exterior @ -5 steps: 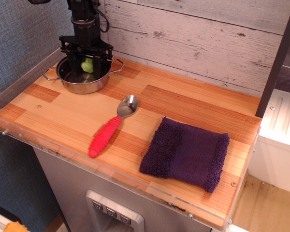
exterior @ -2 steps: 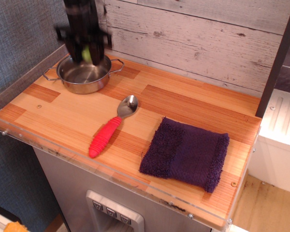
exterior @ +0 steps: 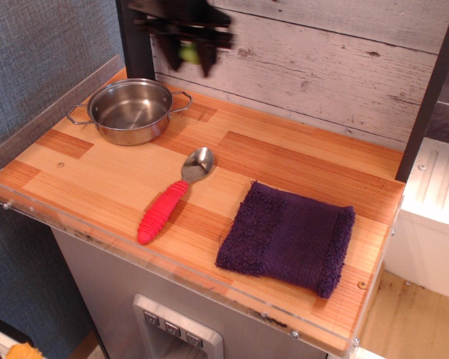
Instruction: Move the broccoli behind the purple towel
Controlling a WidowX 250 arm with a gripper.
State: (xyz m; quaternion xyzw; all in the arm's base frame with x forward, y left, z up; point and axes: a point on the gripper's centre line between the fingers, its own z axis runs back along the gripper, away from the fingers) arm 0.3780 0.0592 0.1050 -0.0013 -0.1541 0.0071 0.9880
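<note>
front panel point(exterior: 178, 327): grey, sitting under the near edge of the table, buttons showing.
table point(exterior: 284, 161): wooden butcher-block top, clear plastic strip running along its near and right edges.
towel point(exterior: 287, 238): lying flat at the near right of the table, dark purple, fuzzy, frayed at the edges, nothing resting on it.
spoon point(exterior: 170, 199): lying left of the towel and apart from it, red ribbed handle pointing toward the near edge, steel bowl pointing toward the wall.
pot point(exterior: 129, 111): sitting at the far left corner, steel, two wire handles, nothing showing inside it.
gripper point(exterior: 187, 46): hanging in the air at the top of the view, right of the pot and above the far edge of the table, in front of the plank wall; black, motion-blurred; fingers appearing to be closed around the broccoli.
broccoli point(exterior: 187, 53): showing as a small light-green blur between the fingers, well off the table, far from the towel.
wall point(exterior: 337, 63): whitewashed planks standing behind the table.
</note>
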